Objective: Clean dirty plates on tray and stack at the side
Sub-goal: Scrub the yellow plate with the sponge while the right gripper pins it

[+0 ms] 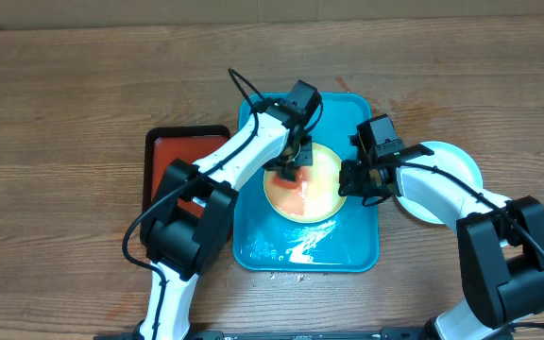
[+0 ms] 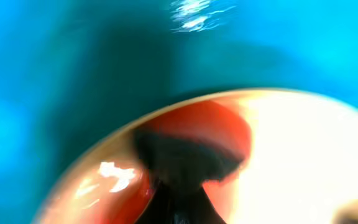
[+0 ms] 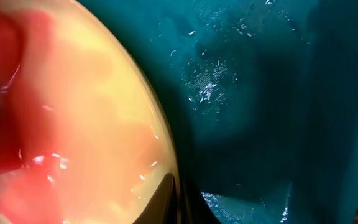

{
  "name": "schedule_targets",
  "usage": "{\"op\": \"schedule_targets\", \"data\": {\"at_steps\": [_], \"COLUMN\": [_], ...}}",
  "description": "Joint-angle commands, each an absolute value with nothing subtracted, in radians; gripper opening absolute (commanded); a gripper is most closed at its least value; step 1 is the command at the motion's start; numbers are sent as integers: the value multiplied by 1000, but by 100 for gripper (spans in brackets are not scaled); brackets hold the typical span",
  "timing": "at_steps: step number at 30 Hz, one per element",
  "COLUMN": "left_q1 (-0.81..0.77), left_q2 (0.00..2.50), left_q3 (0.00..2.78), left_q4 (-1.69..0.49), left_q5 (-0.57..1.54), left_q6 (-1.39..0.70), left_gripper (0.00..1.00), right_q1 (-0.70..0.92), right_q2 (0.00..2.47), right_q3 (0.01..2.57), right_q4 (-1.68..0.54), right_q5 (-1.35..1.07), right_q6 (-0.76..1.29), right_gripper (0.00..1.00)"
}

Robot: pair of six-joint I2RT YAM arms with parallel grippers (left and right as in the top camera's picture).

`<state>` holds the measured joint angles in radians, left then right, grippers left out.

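Yellow plate (image 1: 317, 194) lies flat in the turquoise tray (image 1: 281, 241), directly under the left pincer (image 1: 286, 170). Its rim is right at the right pincer (image 1: 352, 181), on the side facing away from the left one. The left pincer is down on the plate's inner face, over the red smear (image 2: 216, 121), which spreads out from under the tips toward the plate rim. Left wrist cam is blurred: a dark mass (image 2: 182, 165) at the tips sits on the red patch and the fingers can't be separated from it, so open or closed, can't tell. On the right wrist cam, two dark fingers sit right at the plate rim, one on the plate side and one on the tray floor side. The wrist body blocks the overhead view, but the fingers are closed with the rim between them. The tray floor around both pincers shows wet glints. Behind the right pincer, under that arm, a white plate (image 1: 456, 161) lies on the table (image 1: 64, 94) outside the tray. Behind the left pincer, past the tray's edge, is the red tray (image 1: 163, 151) with a black rim, partly covered by the left arm.
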<state>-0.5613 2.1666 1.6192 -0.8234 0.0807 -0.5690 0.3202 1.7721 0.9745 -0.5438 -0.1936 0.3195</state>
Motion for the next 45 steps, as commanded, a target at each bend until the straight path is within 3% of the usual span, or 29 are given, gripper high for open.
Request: {"op": "schedule_targets", "data": {"at_steps": [1,8,15,23,34,38,45], "left_q1": [-594,-616,-614,-595,-546,-545,-556], "left_q2": [2188,2188,2188,2176,2081,2070,2125], "left_q3": [1570,1541,1541,1541,1541,1541,1539], "left_q4": [-703,-648,-772,-998,-1102,-1029,-859], "left_q5": [356,491,490,141,-241,-224,52], "left_q6": [-540,-587,-599,-672,-685,-649,-598], "left_gripper": [4,4,4,4,4,4,4], "right_q1": [320,320,320,320,320,320,320], "right_q2": [1784,1784,1784,1784,1784,1784,1784], "right_q3": [968,968,968,968,968,968,968], "right_q4": [-546,-547,-548,-547,-547,-545,-543], "right_q5": [-173,-173,-173,-174,-174,-174,-174], "right_q6": [317,317,317,317,317,317,317], "right_gripper": [4,4,4,4,4,4,4]}}
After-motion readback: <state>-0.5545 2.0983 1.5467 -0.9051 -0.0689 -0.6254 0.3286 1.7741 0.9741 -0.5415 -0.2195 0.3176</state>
